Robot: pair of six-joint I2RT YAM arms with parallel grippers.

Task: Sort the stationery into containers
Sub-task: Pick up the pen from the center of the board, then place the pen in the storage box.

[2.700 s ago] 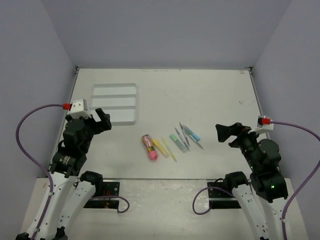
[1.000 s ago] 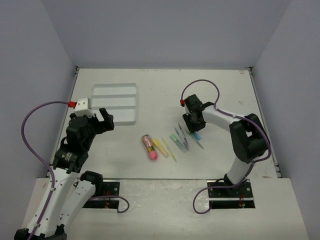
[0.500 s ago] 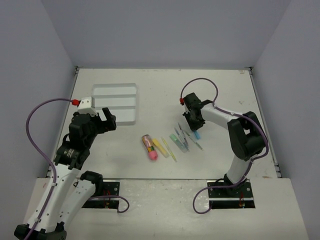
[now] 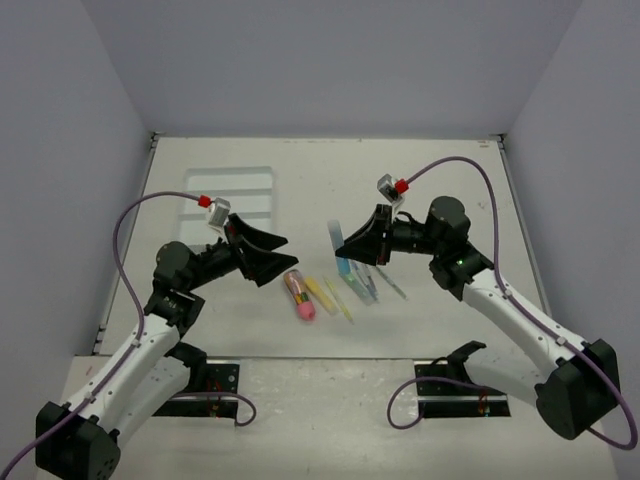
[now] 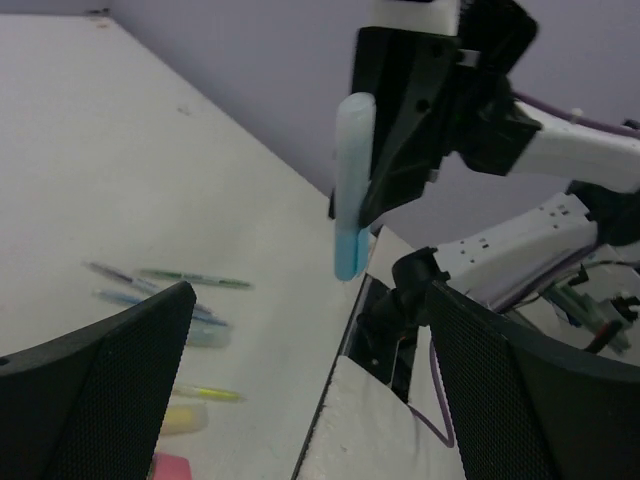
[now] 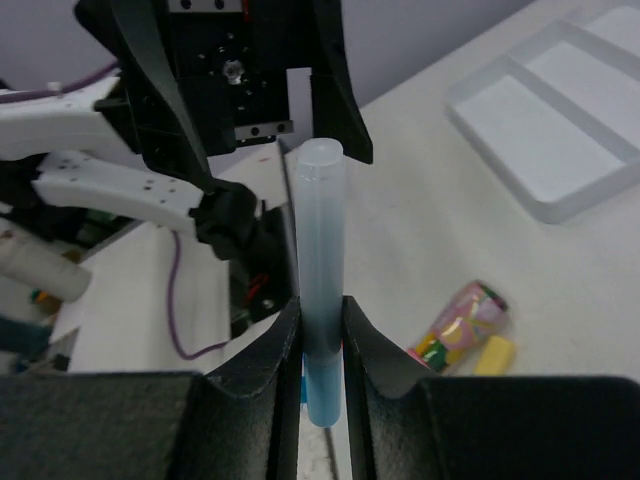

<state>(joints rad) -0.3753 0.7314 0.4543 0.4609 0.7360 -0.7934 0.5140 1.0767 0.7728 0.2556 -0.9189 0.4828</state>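
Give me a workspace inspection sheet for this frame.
Surface: white table.
Job's things: three-compartment tray far left, nothing seen in it; light blue pen held above the table; pink-and-brown marker, yellow pens, green pen, grey pens lying grouped near centre.
Clutter: nothing seen.
Grippers: left gripper open, holding nothing; right gripper shut on the light blue pen.
Cables: purple cables arc over both arms.
Surroundings: plain lilac walls.

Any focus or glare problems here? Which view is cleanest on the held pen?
Top external: soft, even light, faint shadows, no glare; the translucent tray barely contrasts with the table. Left wrist: the loose pens look soft, the near fingers are dark and fill the corners; the held light blue pen reads fine. Right wrist: sharpest on that pen.
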